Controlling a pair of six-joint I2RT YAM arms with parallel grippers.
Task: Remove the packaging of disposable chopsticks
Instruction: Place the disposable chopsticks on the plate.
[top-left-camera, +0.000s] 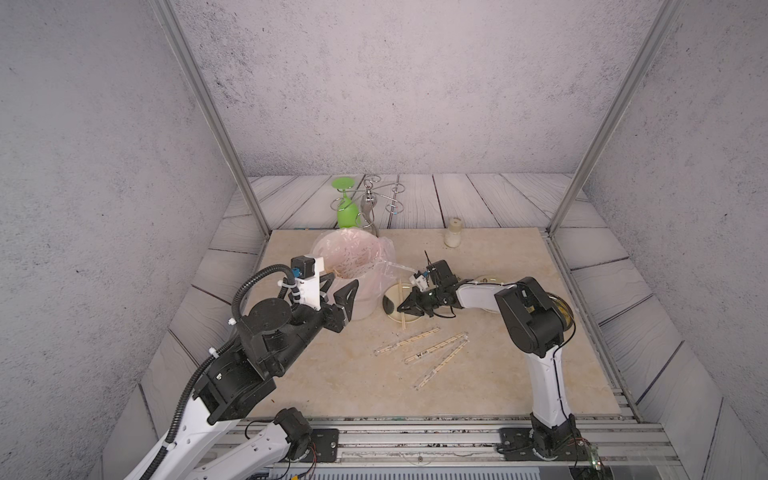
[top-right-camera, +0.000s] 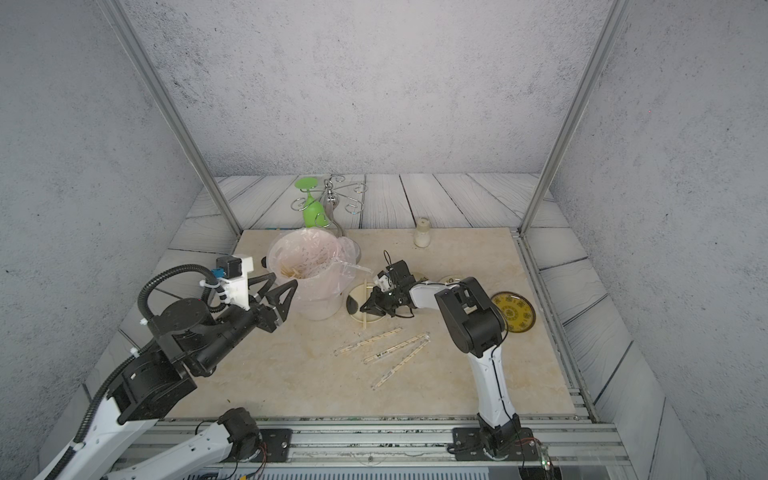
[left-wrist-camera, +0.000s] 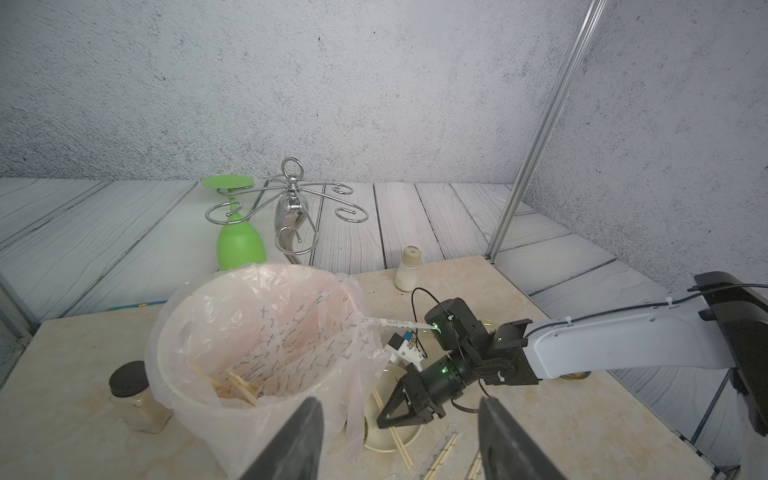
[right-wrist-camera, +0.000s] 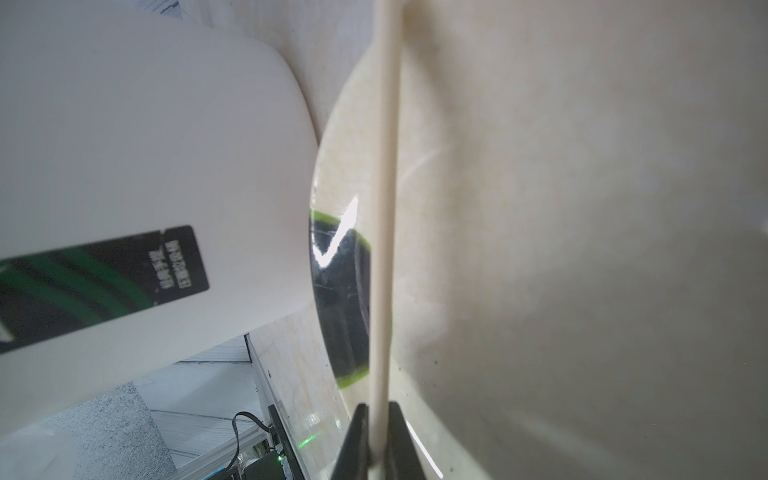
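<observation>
Right fingers (top-left-camera: 406, 307) pinch bare chopsticks (right-wrist-camera: 384, 208) over plate (top-left-camera: 390, 299). Left fingers (top-left-camera: 340, 286) spread wide, empty, beside bin (top-left-camera: 363, 305). Unwrapping seems done. Next: release onto plate, then fetch wrapped pair (top-left-camera: 409, 341) from desk (top-left-camera: 332, 374).

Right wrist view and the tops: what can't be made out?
Right wrist: chopstick, close and blurred; one stick or a pair, cannot tell.
Both top views: right gripper tips, small and dark over the plate; grip unreadable there.
In a top view: patterned plate, mostly behind the right arm.
Both top views: sleeves, print too small to read.
</observation>
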